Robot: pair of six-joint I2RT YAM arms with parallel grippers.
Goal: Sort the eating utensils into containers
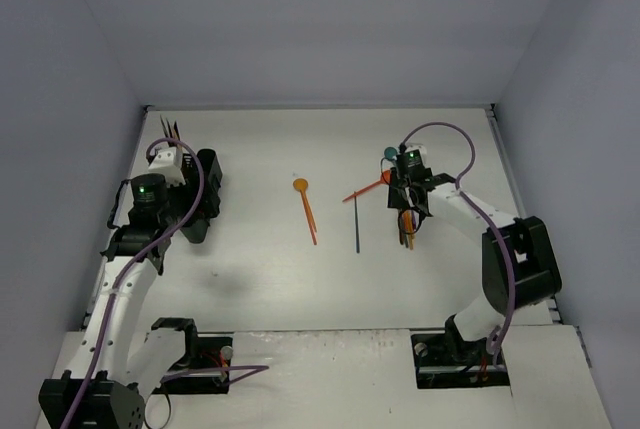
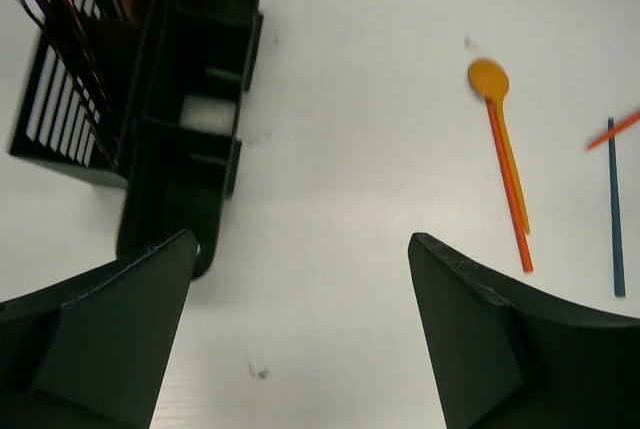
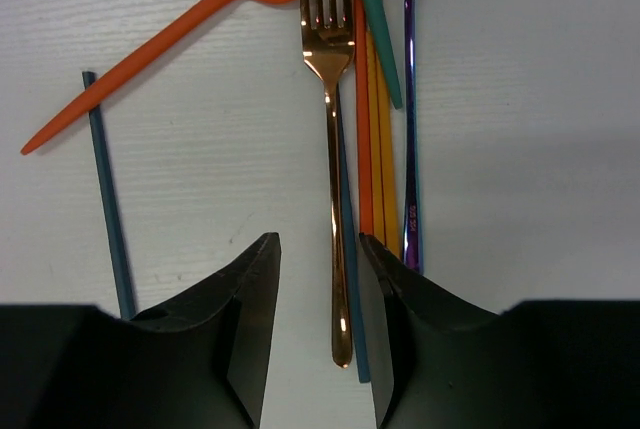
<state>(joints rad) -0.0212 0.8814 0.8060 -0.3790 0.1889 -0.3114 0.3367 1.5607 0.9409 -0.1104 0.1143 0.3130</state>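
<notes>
Since the right gripper stands narrowly apart astride the copper fork, not yet clamped, it could also pinch the blue handle touching it and drag the bundle just beside. The left gripper, wide apart and empty, hovers by the caddy near the desk's left wall. Open desk lies between, crossed by a spoon.
</notes>
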